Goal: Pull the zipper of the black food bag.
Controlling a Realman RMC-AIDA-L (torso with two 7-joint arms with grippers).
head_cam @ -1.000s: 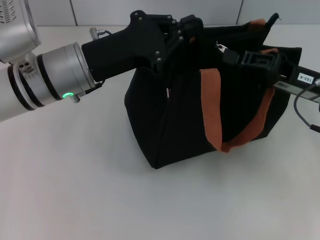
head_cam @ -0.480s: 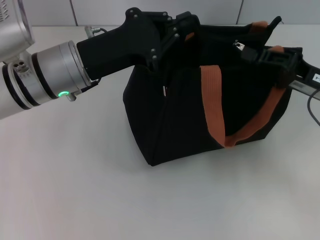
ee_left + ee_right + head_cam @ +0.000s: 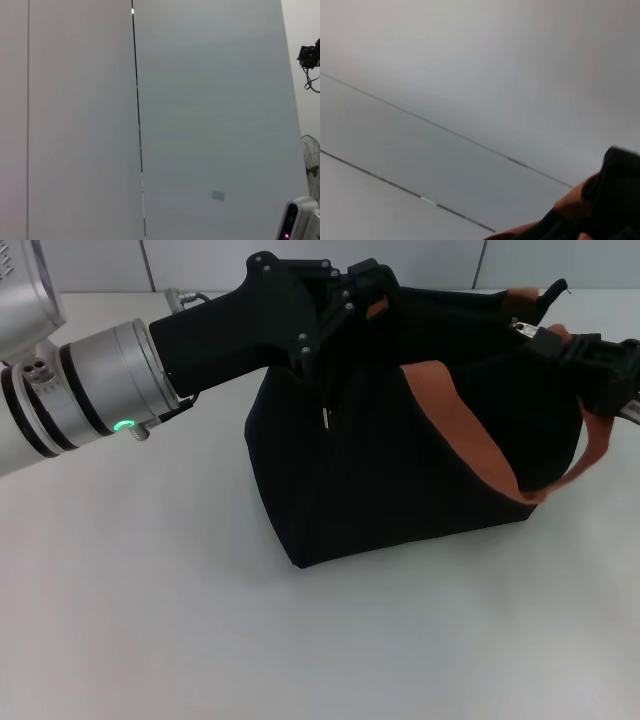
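The black food bag (image 3: pixel 380 480) stands on the white table in the head view, with a brown-orange strap handle (image 3: pixel 470 445) draped across its front. My left gripper (image 3: pixel 368 292) is shut on the bag's top edge at its far left corner. My right gripper (image 3: pixel 548 342) is at the right end of the top edge, shut on the zipper (image 3: pixel 524 329), whose small silver pull tab shows at the fingertips. The right wrist view catches only a bit of the orange strap (image 3: pixel 572 202) and some black fabric. No part of the bag appears in the left wrist view.
The white table (image 3: pixel 150 620) spreads out in front of and to the left of the bag. Grey wall panels (image 3: pixel 300 255) run behind it. A second orange handle (image 3: pixel 520 292) peeks over the bag's far edge.
My right gripper has drawn the zipper pull rightward along the top edge, almost to the bag's right end. The front strap has stretched to the right. The left gripper has kept its hold.
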